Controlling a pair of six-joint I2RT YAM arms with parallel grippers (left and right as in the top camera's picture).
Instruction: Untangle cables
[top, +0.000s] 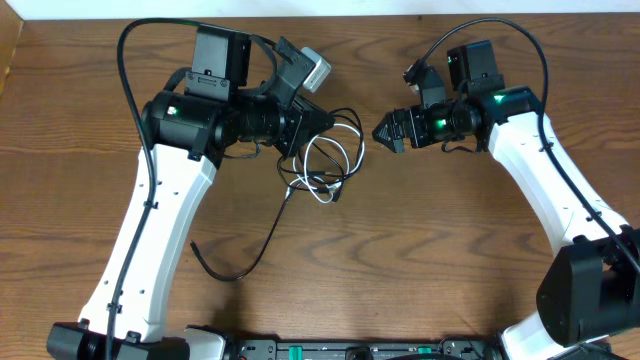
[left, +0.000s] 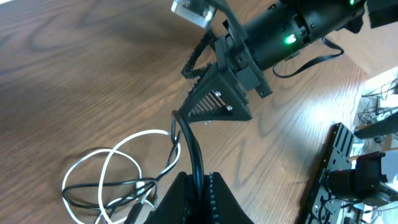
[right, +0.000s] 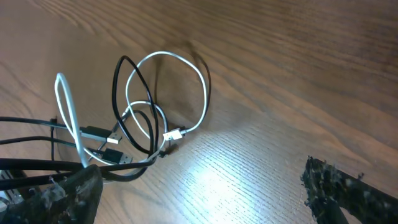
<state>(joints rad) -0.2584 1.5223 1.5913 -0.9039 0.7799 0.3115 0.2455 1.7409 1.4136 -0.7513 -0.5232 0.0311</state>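
**Left tool grips the black cable, right tool stands open**

In the overhead view the two cables lie together as a loose tangle on the table (top: 420, 250), a little above the middle of the frame, between the two arms. The left tool (left: 200, 186) is closed, and the black cable (left: 197, 155) comes up from between its fingers at the bottom centre of the left wrist view. From the tangle, one black end runs down toward the lower left of the overhead frame and lies flat on the wood.

The white cable (right: 166, 55) makes several loops that cross the black loops. In the right wrist view this knot sits in the left half of the frame, with small plugs near its middle.

The right tool (top: 383, 131) is right of the tangle, near but not touching it. Its fingers are spread wide and hold nothing.
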